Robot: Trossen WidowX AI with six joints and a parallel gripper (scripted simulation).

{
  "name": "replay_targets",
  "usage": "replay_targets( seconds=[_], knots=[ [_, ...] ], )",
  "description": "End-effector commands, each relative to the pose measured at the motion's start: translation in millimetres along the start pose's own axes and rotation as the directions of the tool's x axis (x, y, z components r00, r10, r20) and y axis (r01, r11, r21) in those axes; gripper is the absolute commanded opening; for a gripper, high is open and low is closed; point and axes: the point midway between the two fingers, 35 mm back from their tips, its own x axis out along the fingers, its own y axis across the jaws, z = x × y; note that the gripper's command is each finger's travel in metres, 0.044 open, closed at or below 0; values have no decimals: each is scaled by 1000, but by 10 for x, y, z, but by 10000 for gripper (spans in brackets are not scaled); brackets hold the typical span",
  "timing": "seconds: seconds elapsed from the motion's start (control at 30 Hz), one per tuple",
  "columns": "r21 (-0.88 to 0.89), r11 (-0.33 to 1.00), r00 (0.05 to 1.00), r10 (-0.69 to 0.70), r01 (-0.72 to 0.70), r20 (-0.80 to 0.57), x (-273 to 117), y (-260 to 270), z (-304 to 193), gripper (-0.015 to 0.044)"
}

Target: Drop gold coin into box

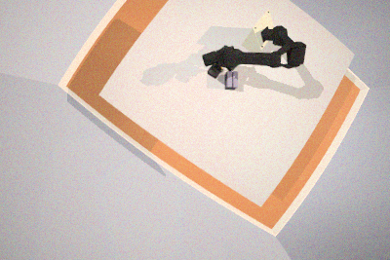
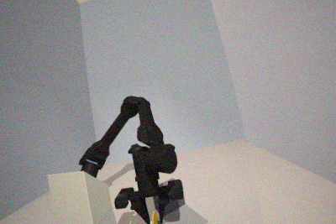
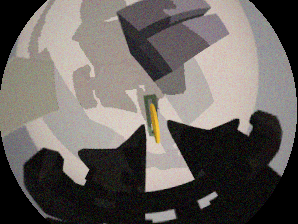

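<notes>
Your end effector (image 3: pixel 154 163) has its fingers partly apart with nothing between them, hanging over the worktop (image 1: pixel 195 129). In the wrist view the gold coin (image 3: pixel 154 123) sits right ahead in line with the gap, standing on edge in its dark-green holder (image 3: pixel 150 104), not yet gripped. The grey box (image 3: pixel 169 30) is just beyond it, with the slot (image 3: pixel 174 19) facing up.

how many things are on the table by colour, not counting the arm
gold: 1, the coin, standing on edge
dark green: 1, the holder around the coin
grey: 1, the box with the slot
cream: 1, a block beside the arm's base
total: 4
</notes>
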Motion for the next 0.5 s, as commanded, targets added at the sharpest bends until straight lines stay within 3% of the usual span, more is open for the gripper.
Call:
replay_targets(
  seconds=[0.0, 0.33, 0.47],
  knots=[
    [6, 1000, 1000, 0, 0, 6, 67, 11, 12, 161],
    [6, 1000, 1000, 0, 0, 8, 199, 22, 23, 161],
    [6, 1000, 1000, 0, 0, 8, 199, 22, 23, 56]
  ],
)
